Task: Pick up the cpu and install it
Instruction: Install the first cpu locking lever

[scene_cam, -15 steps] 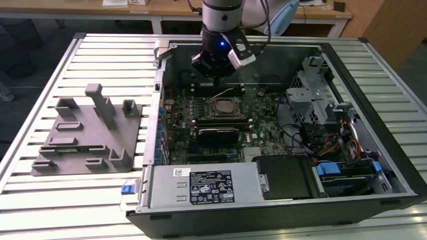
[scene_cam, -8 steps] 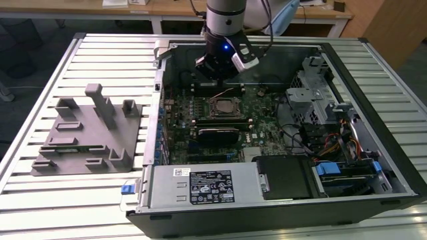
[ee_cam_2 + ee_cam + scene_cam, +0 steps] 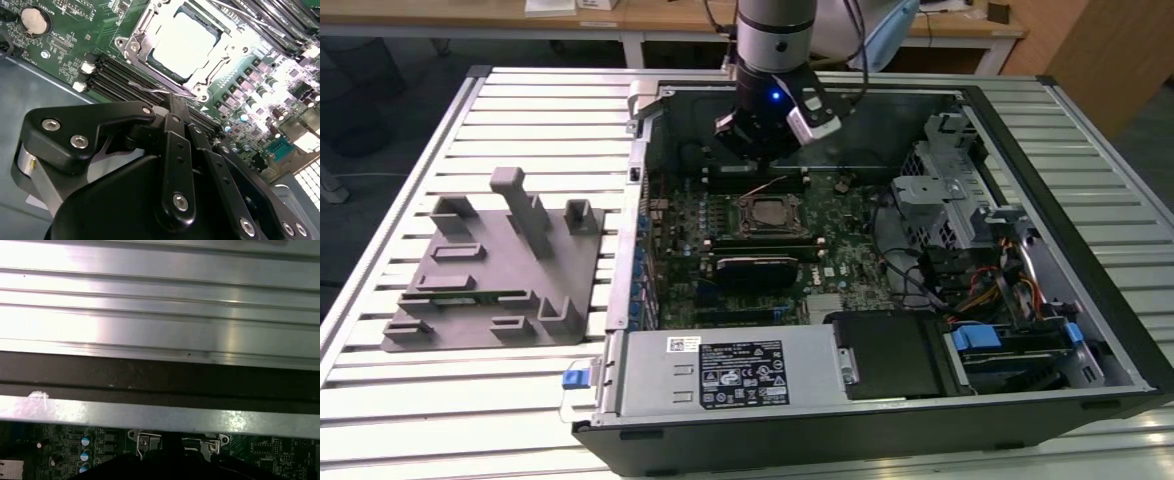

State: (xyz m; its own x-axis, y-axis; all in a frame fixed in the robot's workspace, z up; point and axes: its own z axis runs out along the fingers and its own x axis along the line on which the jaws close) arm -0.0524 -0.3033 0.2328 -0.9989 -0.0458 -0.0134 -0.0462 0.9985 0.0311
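Observation:
The cpu (image 3: pixel 186 41), a pale silver-grey square chip, lies flat inside the motherboard socket (image 3: pixel 137 47), whose metal frame surrounds it. In the exterior view the cpu (image 3: pixel 766 212) sits in the middle of the board in the open computer case (image 3: pixel 881 400). My gripper (image 3: pixel 174 102) hangs just beside the socket, over the black memory slots (image 3: pixel 115 80), with its fingers drawn together and nothing between them. A thin wire lever (image 3: pixel 150 90) of the socket runs close to the fingertips. From the exterior view, the gripper (image 3: pixel 747 158) is above the board's far part.
A large grey moulded tray (image 3: pixel 494 270) rests on the slatted table (image 3: pixel 400 400) at the exterior view's left. Drive cages and cables (image 3: pixel 961 230) fill the case's right side, and the power supply (image 3: pixel 720 370) its near side. The case wall (image 3: pixel 160 412) appears in the first wrist view.

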